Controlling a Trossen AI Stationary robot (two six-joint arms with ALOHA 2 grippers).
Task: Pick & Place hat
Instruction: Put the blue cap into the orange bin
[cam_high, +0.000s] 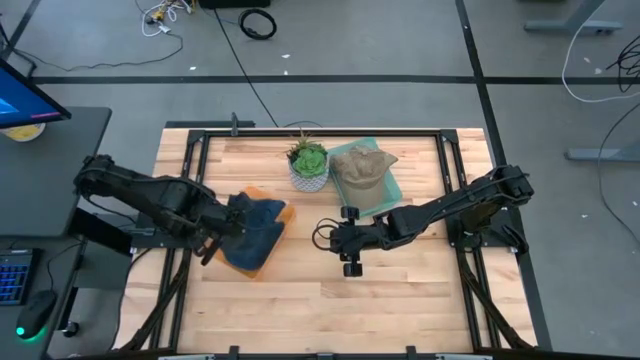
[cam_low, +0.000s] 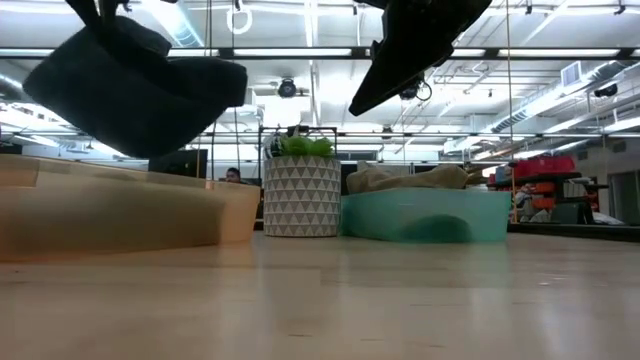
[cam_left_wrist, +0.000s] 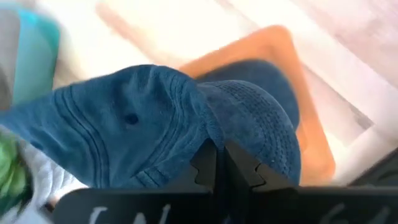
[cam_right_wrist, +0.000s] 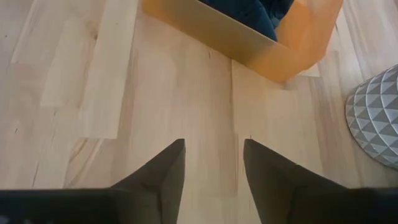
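A dark blue cap (cam_high: 255, 232) hangs from my left gripper (cam_high: 222, 235), which is shut on it, over a shallow orange tray (cam_high: 268, 196) at the table's left middle. In the low view the cap (cam_low: 130, 90) floats above the tray (cam_low: 110, 215). A tan cap (cam_high: 362, 168) lies crown up in a teal tray (cam_high: 392, 185), near the far edge. My right gripper (cam_high: 345, 240) is open over bare wood at the table's middle, touching nothing; its fingers (cam_right_wrist: 211, 171) point toward the orange tray (cam_right_wrist: 292, 46). My left gripper (cam_left_wrist: 221, 168) pinches the blue cap between its two fingers, on the cloth (cam_left_wrist: 211, 134) where the stitched brim meets the crown. The fingers come from the table's left. The cap is lifted clear of the tray and sags below the fingers, brim (cam_left_wrist: 93, 124) to one side.
A green plant in a white patterned pot (cam_high: 308, 165) stands between the two trays near the far edge; it also shows in the low view (cam_low: 300, 190). A black frame (cam_high: 200, 135) borders the wooden table. The near half of the table (cam_high: 330, 310) is bare wood.
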